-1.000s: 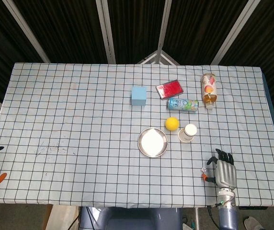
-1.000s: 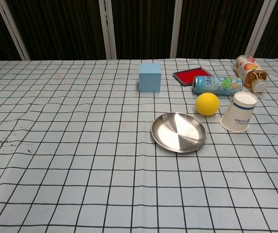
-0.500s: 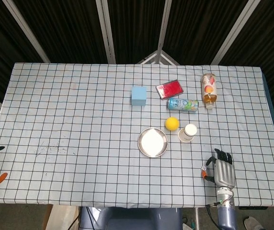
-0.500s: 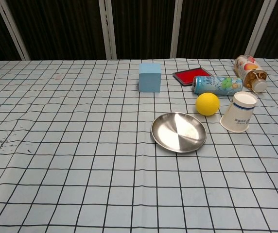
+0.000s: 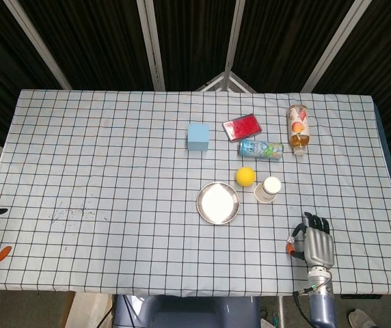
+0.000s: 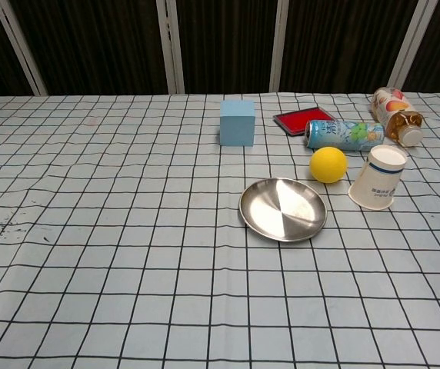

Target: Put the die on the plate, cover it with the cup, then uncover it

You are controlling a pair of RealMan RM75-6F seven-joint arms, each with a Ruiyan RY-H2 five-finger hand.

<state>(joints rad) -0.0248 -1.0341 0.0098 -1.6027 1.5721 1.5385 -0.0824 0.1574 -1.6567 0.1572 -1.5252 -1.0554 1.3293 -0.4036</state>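
Near the surface's front right corner | die (image 5: 290, 240) just left of right hand (image 5: 315, 244) | fingers curled loosely, die between thumb and index finger

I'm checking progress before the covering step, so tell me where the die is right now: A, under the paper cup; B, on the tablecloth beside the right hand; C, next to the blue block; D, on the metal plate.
B: the die lies on the tablecloth at the right hand, while the plate holds nothing.

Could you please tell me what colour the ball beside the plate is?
The ball is yellow, plain and unpatterned; the chest view shows it best.
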